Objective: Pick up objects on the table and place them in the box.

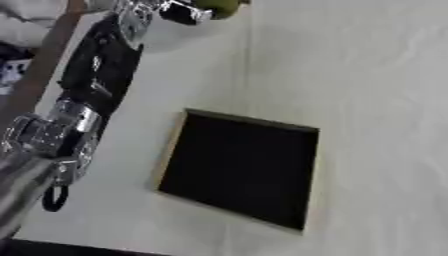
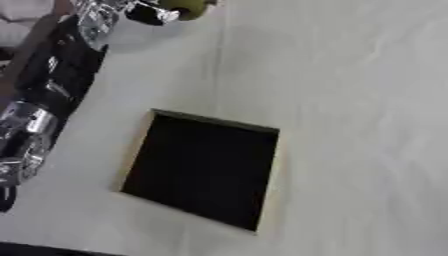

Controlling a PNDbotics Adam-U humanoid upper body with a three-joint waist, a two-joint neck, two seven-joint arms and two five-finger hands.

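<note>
A green rounded object (image 1: 220, 7) is held above the table at the top edge of the view, mostly cut off by the frame. My left hand (image 1: 179, 12) holds it from the left, black fingers against its side; how far they curl round it is hidden. A box (image 1: 302, 131) with a dark inside and pale rim sits in the middle of the table, with nothing seen in it. My left arm (image 1: 96, 70) runs up the left side. My right hand does not show.
The pale table (image 1: 376, 100) spreads to the right of the box. Its brown edge (image 1: 48, 55) runs along the left, with dim shapes beyond it.
</note>
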